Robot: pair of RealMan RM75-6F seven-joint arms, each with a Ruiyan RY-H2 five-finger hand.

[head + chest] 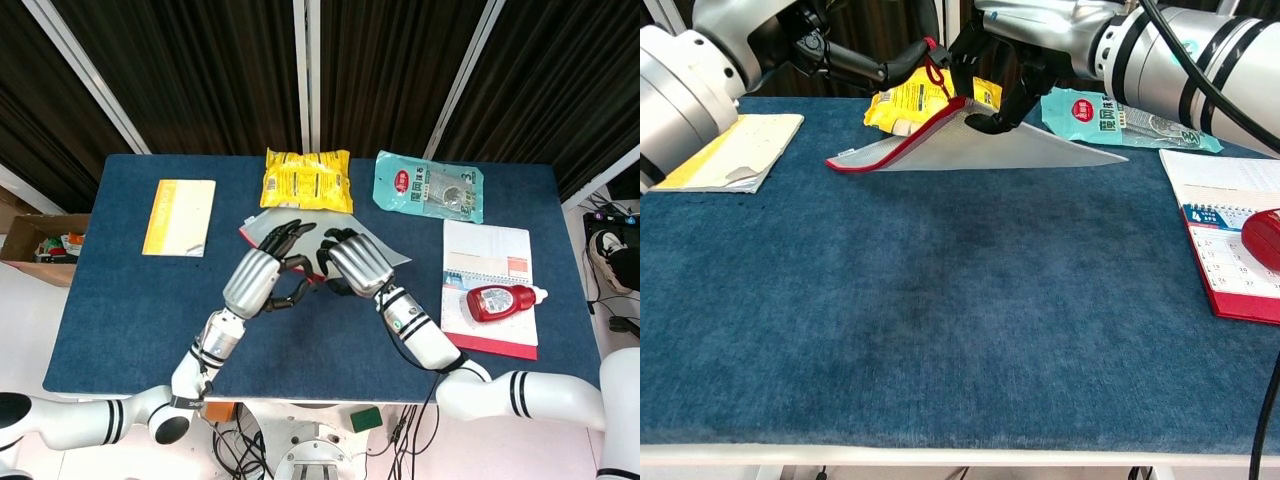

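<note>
Mesh pouch with red trim lies mid-table in my head view, partly covered by my left hand and right hand, which meet over it; far of it sit the yellow snack bag and teal packet, at far left a notebook, and at right a red bottle on the calendar.

Chest view shows what that one hides: my left hand pinches the red zipper pull, lifting the mesh pouch's red edge, while my right hand holds the pouch just beside it. I cannot tell whether anything is inside.
</note>
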